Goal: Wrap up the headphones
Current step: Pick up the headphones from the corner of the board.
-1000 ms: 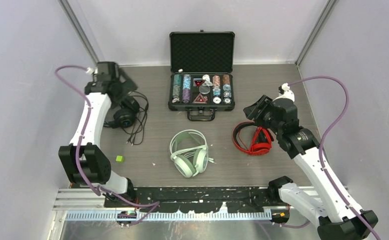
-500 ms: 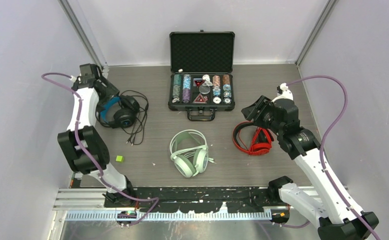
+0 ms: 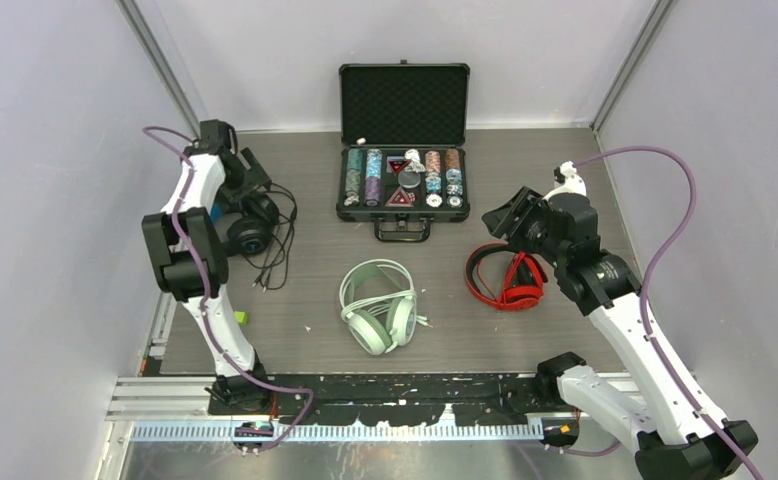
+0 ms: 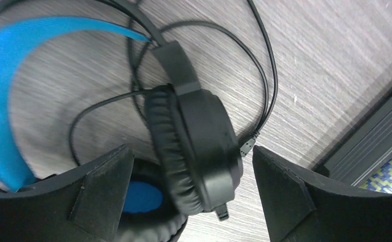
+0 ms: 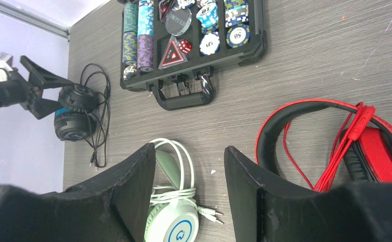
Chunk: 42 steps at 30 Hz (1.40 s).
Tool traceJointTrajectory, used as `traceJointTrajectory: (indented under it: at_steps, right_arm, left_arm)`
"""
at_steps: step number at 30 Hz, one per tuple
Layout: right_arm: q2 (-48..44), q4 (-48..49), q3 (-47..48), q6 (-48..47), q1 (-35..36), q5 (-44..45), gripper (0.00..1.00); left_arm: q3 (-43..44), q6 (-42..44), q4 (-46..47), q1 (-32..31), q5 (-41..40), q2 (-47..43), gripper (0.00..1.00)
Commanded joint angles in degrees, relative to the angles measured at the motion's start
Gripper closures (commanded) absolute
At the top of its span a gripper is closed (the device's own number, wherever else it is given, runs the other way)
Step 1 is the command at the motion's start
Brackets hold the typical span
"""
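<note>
The grey desk [image 3: 305,285] carries an open chip case [image 3: 403,140] at the middle of its far edge. The black headphones [image 4: 194,136] lie near the far-left corner, with one earcup between the spread fingers of the left claw [image 4: 189,151]. The red headphones [image 5: 375,151] lie toward the right edge, just right of the right claw [image 5: 189,149], which is partly open and holds nothing. The mint headphones [image 3: 377,305] rest mid-desk.

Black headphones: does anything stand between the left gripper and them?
Nothing visible does. In the left wrist view the left gripper is open, its fingers on either side of one ear cup of the black headphones. Only their own loose black cable lies around the cup on the table.
</note>
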Motion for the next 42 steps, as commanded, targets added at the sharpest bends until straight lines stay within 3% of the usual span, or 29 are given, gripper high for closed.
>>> traceJointTrajectory:
  at_steps: [1,6,10,12,15,18,25,28,32,36,39,42]
  right_arm:
    - [0.1,1.3,3.0,-0.9,0.5,0.4,0.43]
    - [-0.2,0.8,2.9,-1.3,0.5,1.2,0.43]
    - [0.0,1.0,2.5,-1.0,0.5,0.9,0.42]
    - [0.2,1.4,2.3,-0.8,0.5,0.8,0.42]
    - [0.9,2.4,2.1,-0.7,0.6,-0.2,0.42]
    - [1.7,4.5,1.9,-0.1,0.7,-3.0,0.42]
    - [4.5,17.2,-1.0,3.8,0.8,-8.4,0.42]
    - [7.4,23.3,-1.0,3.9,0.9,-11.4,0.43]
    - [10.8,33.4,0.1,4.5,0.9,-15.0,0.42]
    - [13.9,44.9,0.6,6.9,0.9,-18.0,0.39]
    - [18.0,52.7,2.4,9.9,0.9,-20.9,0.38]
    - [22.5,59.0,5.0,13.1,0.9,-24.0,0.38]
  left_arm:
    - [1.1,-0.2,1.5,-1.0,2.8,3.0,0.12]
    - [0.8,0.4,2.7,-1.9,1.6,5.5,0.18]
    - [1.9,2.5,2.0,-2.5,2.2,5.5,0.31]
    - [1.8,3.6,2.1,-3.0,2.3,3.9,0.41]
    - [1.9,5.4,1.5,-3.6,2.5,0.7,0.65]
    - [2.2,6.9,0.4,-3.6,4.0,-3.2,0.76]
    - [4.1,7.7,-1.1,-3.6,16.8,-13.3,0.92]
    - [3.4,5.3,0.6,-3.7,27.0,-18.0,0.93]
    - [-1.0,-2.0,11.5,-3.6,44.4,-24.0,0.95]
    - [-8.2,-16.3,32.5,-3.7,56.0,-29.3,0.95]
    - [-12.2,-29.3,51.1,-3.6,61.9,-30.8,0.95]
    - [-13.1,-34.6,58.3,-3.7,64.9,-30.8,0.96]
